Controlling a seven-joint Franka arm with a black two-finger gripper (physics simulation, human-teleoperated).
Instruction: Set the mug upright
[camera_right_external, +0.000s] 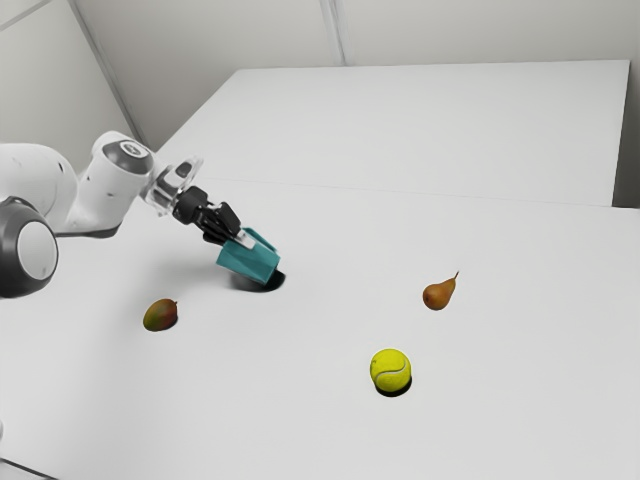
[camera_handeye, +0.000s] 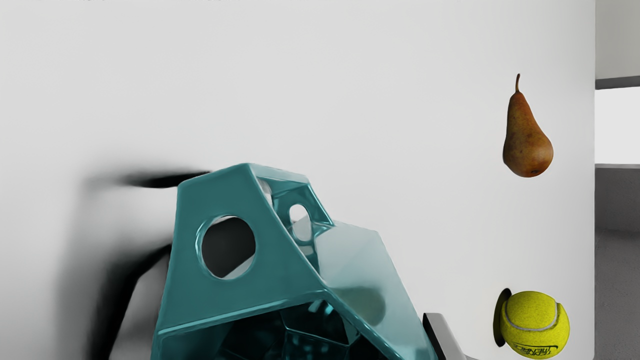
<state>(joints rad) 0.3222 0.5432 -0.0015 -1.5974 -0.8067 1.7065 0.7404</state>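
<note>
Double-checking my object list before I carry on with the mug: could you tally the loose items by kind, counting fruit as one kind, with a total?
Mug: 1, the teal one
Fruit: 2, the mango and the pear
Ball: 1, the yellow tennis ball
Total: 4

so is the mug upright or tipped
Tipped: in the exterior view the mug slants at the gripper, its sides well off vertical.

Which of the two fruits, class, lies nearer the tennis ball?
The pear, brown and long-necked. The mango, rounder and without a neck, lies much farther from the ball, toward the exterior view's left.
</note>
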